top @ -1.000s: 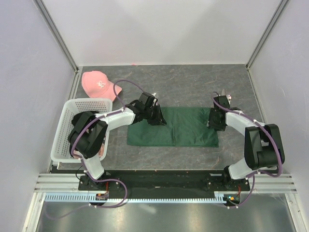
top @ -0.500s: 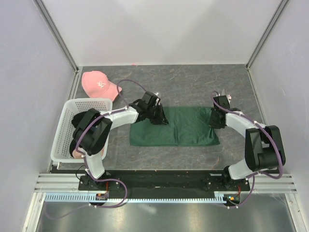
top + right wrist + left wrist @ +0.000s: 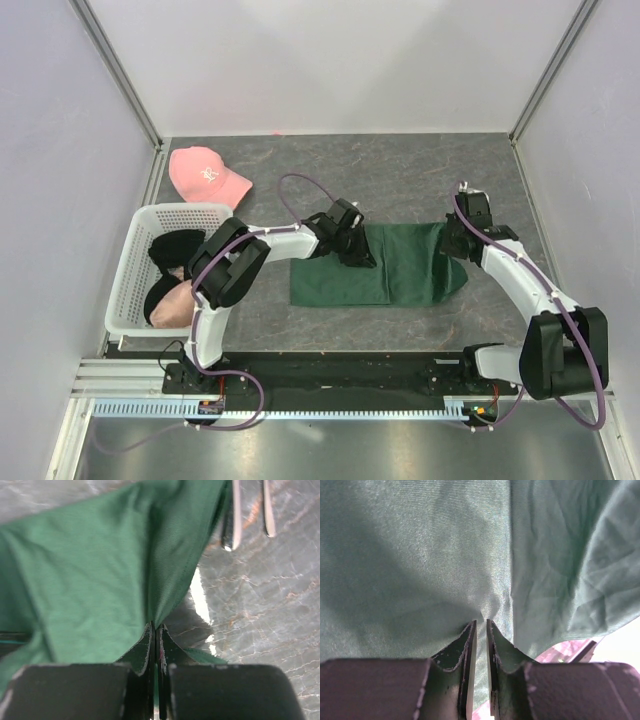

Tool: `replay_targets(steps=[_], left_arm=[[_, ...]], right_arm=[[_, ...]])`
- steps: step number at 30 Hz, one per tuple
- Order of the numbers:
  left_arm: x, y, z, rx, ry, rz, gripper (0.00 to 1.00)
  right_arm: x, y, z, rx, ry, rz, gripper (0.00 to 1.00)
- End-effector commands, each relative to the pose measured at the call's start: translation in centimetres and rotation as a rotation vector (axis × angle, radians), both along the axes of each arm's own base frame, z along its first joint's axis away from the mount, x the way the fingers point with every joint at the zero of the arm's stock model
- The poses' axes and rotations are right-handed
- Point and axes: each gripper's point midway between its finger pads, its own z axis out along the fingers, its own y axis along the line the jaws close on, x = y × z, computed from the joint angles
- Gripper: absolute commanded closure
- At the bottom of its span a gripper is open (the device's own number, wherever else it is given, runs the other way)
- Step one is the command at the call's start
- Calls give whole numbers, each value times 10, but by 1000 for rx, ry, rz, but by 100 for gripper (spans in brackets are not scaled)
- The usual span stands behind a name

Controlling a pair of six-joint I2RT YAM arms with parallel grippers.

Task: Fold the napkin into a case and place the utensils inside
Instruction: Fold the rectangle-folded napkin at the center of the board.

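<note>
Only the right fingers pinch the napkin, apparently raised.

Left tool, right tool: both pinched closed, arms extended.

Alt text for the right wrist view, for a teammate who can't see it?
The right pincer is shut on a raised edge of the dark green napkin, which drapes to the left. Two silver utensils lie on the grey table at upper right.
</note>
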Motion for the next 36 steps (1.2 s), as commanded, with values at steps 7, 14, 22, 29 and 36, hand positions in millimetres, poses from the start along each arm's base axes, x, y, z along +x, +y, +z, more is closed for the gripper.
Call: replay_targets(steps=[7,14,22,29,36], left_arm=[[-20,-26,23,-47,-5,2,80],[-25,34,62,-3,-83,75,80],[-53,130,28,145,-72,201,84],[-57,164,-9,253,-22,244,87],[-59,176,-23,299,-26,259,88]], right_arm=[[13,83,59,141,-119,213,100],[-6,137,66,178,-108,333,100],[-30,192,64,191,-72,466,100],[-43,250,53,192,-48,543,100],[-44,278,45,281,-37,462,100]])
